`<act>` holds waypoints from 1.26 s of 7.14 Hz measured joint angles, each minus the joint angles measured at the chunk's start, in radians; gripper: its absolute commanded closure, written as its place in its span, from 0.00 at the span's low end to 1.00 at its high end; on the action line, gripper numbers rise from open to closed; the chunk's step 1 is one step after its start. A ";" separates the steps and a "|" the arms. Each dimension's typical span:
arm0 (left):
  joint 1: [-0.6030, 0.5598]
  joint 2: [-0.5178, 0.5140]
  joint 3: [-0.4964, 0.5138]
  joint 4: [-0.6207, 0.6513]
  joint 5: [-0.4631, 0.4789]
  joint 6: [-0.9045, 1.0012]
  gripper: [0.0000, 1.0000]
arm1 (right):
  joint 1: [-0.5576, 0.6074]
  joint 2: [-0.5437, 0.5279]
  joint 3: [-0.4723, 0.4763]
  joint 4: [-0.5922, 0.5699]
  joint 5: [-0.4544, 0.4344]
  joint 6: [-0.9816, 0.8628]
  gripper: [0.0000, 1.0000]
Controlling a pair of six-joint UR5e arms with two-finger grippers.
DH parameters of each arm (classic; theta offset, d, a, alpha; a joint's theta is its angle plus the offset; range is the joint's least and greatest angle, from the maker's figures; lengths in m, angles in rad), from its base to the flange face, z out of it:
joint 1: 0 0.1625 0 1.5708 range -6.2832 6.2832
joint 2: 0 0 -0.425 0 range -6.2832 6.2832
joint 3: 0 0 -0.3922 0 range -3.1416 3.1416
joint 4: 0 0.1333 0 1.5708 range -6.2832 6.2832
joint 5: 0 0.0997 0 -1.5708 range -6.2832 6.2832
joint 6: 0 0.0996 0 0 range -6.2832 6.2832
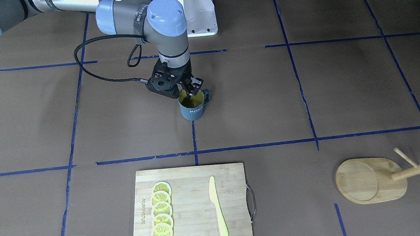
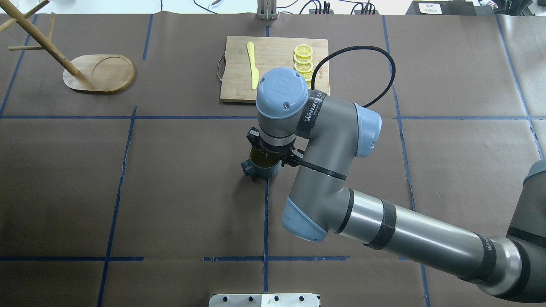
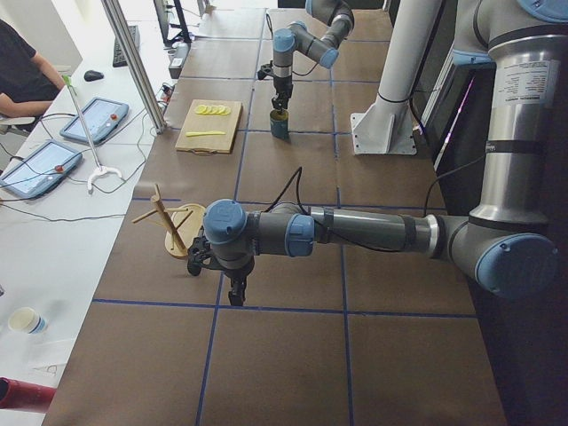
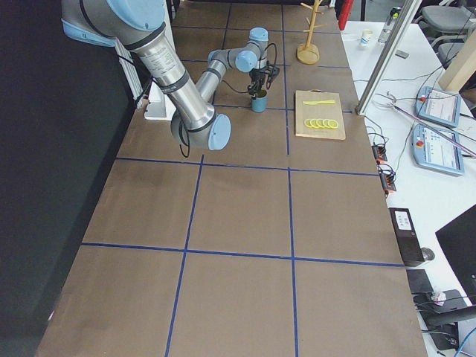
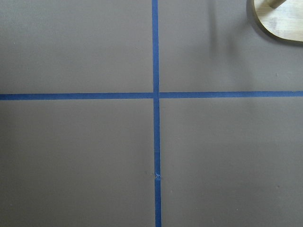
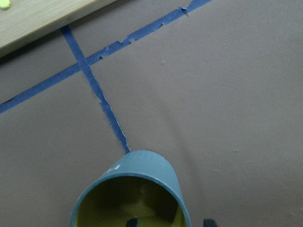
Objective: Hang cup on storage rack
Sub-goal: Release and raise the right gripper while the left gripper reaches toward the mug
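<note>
The cup [image 1: 193, 107], dark blue-grey with a yellow-green inside and white lettering, stands upright on the brown table near its middle. It also shows in the overhead view [image 2: 261, 169] and the right wrist view [image 6: 142, 172]. My right gripper [image 1: 193, 92] hangs over its rim, open, with one finger inside the cup and one outside [image 6: 170, 221]. The storage rack [image 1: 368, 179] stands far off at the table's left end [image 2: 100, 73]. My left gripper [image 3: 236, 291] hovers near the rack and shows only in the left side view. I cannot tell whether it is open or shut.
A bamboo cutting board [image 1: 192, 228] with lemon slices [image 1: 161, 215] and a yellow knife [image 1: 217, 207] lies beyond the cup. Blue tape lines cross the table. The rack's base edge [image 5: 284, 26] shows in the left wrist view.
</note>
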 measured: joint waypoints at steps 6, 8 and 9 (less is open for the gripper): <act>0.181 -0.012 -0.392 -0.001 -0.012 -0.097 0.00 | 0.228 -0.146 0.260 -0.010 0.131 -0.147 0.00; 0.393 -0.117 -0.397 -0.031 -0.008 -0.148 0.00 | 0.359 -0.255 0.313 -0.010 0.224 -0.336 0.00; 0.489 -0.190 -0.360 -0.064 -0.004 -0.155 0.00 | 0.419 -0.311 0.326 -0.010 0.260 -0.450 0.00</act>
